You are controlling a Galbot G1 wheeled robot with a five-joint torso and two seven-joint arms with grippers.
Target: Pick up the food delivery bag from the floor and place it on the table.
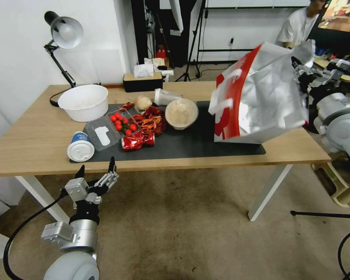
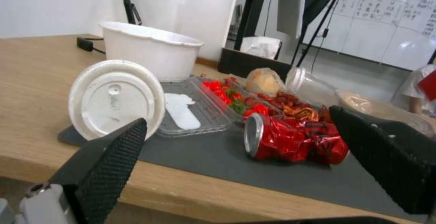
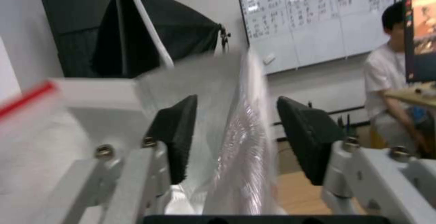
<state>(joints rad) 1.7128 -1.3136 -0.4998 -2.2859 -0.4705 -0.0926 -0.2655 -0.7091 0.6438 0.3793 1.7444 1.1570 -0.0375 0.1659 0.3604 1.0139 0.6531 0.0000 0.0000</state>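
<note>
The food delivery bag (image 1: pixel 260 97), white and red with a silver foil lining, stands tilted at the right end of the table (image 1: pixel 31 144). Its base is down on the dark grey mat (image 1: pixel 190 146). My right gripper (image 1: pixel 299 68) is at the bag's top right corner. In the right wrist view that gripper (image 3: pixel 240 138) is open, its black pads apart, and the bag's foil rim (image 3: pixel 245 132) hangs between them. My left gripper (image 1: pixel 97 169) is open and holds nothing. It hovers just below the table's front edge, over the floor (image 1: pixel 182 225), and in the left wrist view (image 2: pixel 237 115) it faces the mat.
On the mat's left half lie a tipped white-lidded cup (image 1: pixel 80 147), a clear tray (image 1: pixel 103 134), tomatoes (image 1: pixel 122 122), a crushed red can (image 1: pixel 137 140), crayfish (image 1: pixel 151 119) and a lidded bowl (image 1: pixel 181 112). A white bowl, a black tissue box (image 1: pixel 143 81) and a desk lamp (image 1: pixel 64 33) stand at the back.
</note>
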